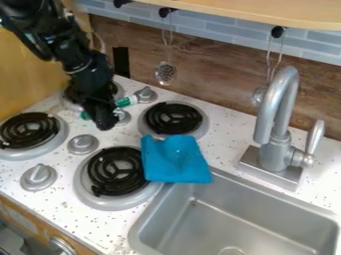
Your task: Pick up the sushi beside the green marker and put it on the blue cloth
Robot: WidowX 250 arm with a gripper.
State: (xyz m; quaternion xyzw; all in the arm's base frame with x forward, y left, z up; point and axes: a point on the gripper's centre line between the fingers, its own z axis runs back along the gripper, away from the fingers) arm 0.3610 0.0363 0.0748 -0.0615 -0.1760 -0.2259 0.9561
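Camera view: the gripper (103, 122) is positioned at upper left, above the white speckled countertop (63, 199) and among 4 stove burners (118, 172). A green-and-white object (126, 101) shows beside it; jaw opening, and whether the jaws hold this object, cannot be determined. The blue cloth (174, 164) overlaps the front burner and the sink (256, 201) edge.

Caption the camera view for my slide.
Robot gripper by a green-and-white object, blue cloth at the sink's edge.

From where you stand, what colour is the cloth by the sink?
The cloth is bright blue, best seen in the camera view.
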